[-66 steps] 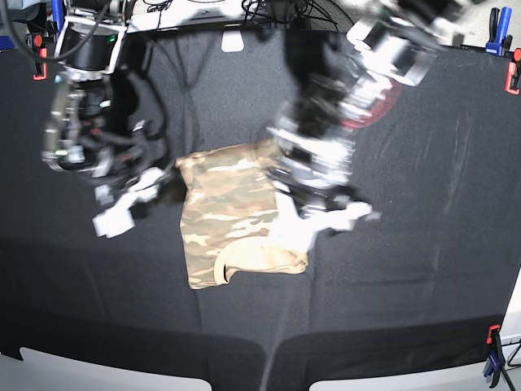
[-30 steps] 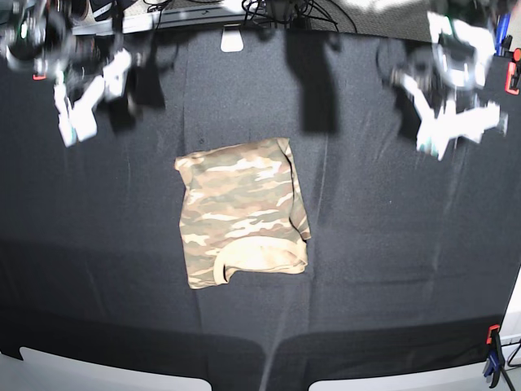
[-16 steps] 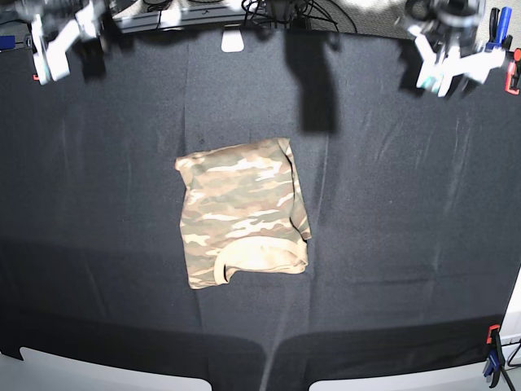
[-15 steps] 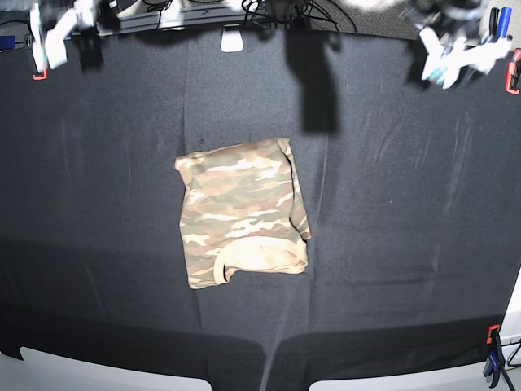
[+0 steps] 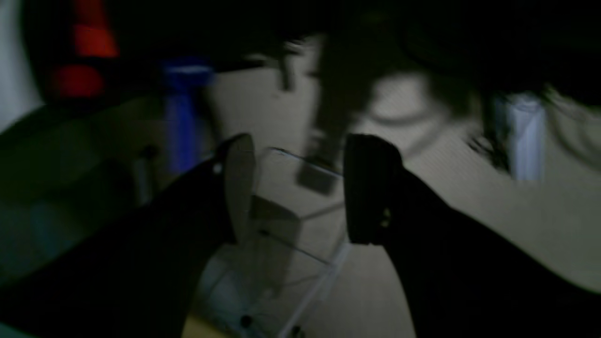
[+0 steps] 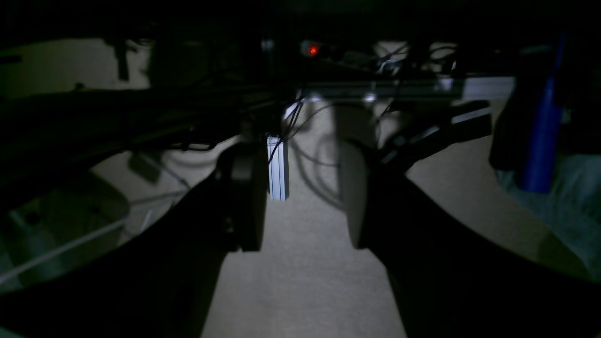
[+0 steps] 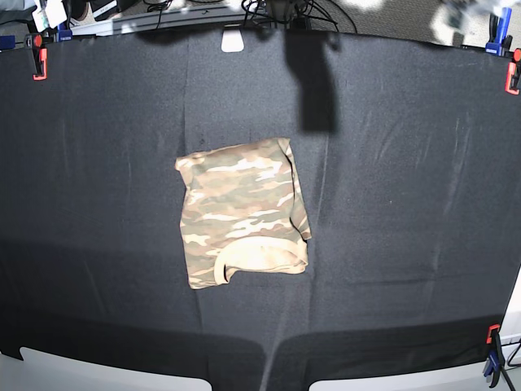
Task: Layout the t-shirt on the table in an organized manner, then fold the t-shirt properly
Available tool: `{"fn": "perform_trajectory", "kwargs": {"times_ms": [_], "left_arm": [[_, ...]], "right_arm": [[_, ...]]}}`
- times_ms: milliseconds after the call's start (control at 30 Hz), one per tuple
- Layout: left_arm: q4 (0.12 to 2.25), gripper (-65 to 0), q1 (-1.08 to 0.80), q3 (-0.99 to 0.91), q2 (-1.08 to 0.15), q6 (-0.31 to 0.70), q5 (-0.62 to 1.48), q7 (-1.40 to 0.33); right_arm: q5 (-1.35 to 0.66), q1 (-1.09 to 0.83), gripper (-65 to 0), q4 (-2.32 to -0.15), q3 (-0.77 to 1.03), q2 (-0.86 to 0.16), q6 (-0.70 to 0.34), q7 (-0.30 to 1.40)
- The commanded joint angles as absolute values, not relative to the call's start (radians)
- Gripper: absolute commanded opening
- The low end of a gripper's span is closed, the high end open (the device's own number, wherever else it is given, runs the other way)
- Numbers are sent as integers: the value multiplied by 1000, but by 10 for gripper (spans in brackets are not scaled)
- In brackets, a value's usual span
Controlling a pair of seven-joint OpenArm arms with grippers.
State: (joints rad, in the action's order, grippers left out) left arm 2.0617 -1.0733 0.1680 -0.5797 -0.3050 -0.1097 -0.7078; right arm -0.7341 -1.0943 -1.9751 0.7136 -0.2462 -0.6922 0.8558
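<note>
Fingers on both grippers are parted with nothing between them: left gripper (image 5: 298, 188) shows a clear gap over beige floor and a clear plastic box in its wrist view, right gripper (image 6: 300, 197) the same over bare floor and cables. What changed: about two seconds ago I had both arms low over the shirt at frame centre; over the last second they lifted and swung out to the upper corners, and now the base view shows almost none of them, only blurred white bits at the upper left and upper right edges. The t-shirt (image 7: 242, 213) hasn't shifted across any of those frames. It sits a little left of centre on the table (image 7: 407, 244) as a compact, roughly rectangular camo bundle, tan inner side and collar curve showing at its lower edge, right edge slightly ragged. My read: fold is done or close to it, and the arms are parking. Relative to the fingers, the shirt is well apart from both, nowhere in either wrist view, since both cameras point past the table's far edge at the floor. Red and blue clamps (image 7: 37, 61) sit at the top corners.
</note>
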Motion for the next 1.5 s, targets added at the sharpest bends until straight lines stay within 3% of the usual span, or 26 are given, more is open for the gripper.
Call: {"fn": "perform_trajectory", "kwargs": {"times_ms": [0,100,267,700,933,1100,1467], "left_arm": [[2032,-371,-1085,165,-572,-268,-98,-678],[1859,-371,-1039,165,-524,-162,-84,-618],[1531,-371,-879,165,-434,-126,-79,-539],[864,-371,-485,165,-235,-100,-25,-350],[552,-371,-344,165,-233,77,-25,-237],[471,-371,-307,165,-233,83,-25,-245],[474,-371,-304,165,-190,83,-25,-255]], "right_arm": [[-732,-1108,-396,-1967,702,-262,-698,831],[-640,-1108,-396,-1892,611,-302,-698,795],[-447,-1057,-396,-1712,398,-379,-698,637],[-274,-519,-396,-966,-116,-396,-698,528],[-208,-333,-396,-667,-364,-396,-520,341],[-208,-273,-396,-572,-461,-396,-433,292],[-262,-266,-396,-589,-474,-396,-458,326]]}}
